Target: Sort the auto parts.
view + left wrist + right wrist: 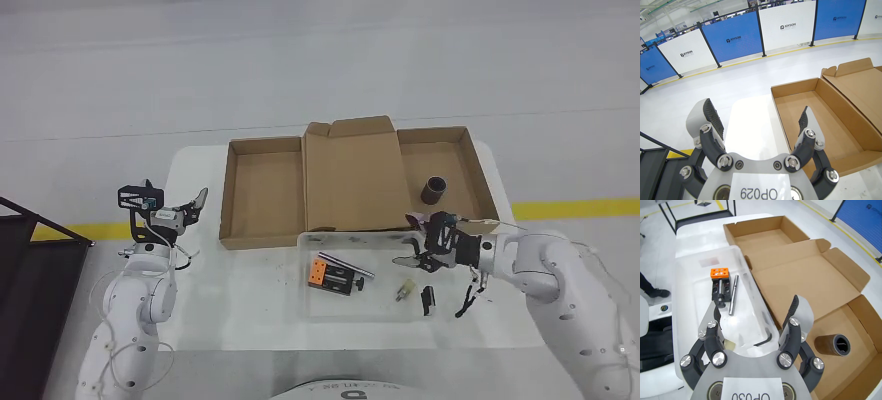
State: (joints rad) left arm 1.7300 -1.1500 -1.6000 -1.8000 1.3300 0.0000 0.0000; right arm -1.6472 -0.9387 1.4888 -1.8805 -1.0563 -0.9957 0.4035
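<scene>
The right gripper [755,305] has its jaws spread wide with nothing between them, and it hangs over the end of a clear plastic tray [683,262] next to the cardboard box [802,275]. Just past its fingertips, inside the tray, a slim metal rod [734,294] lies flat beside an orange-and-black clamp block [719,283]; the two are close together, but whether they touch cannot be told. A dark L-shaped piece [764,341] sits at the tray corner closest to this gripper. From above, a small pale part [403,290] and a small black part [428,298] also lie in the tray, slightly apart from each other. In the box's right compartment, a dark cylinder [831,344] stands upright with its hollow end showing. The box stands open behind the tray, with a flat cardboard panel between its two compartments. The left gripper [756,106] also has its jaws wide apart and holds nothing. It hovers over the left edge of the white table [749,117], just beside the box's left compartment and well apart from the tray.
</scene>
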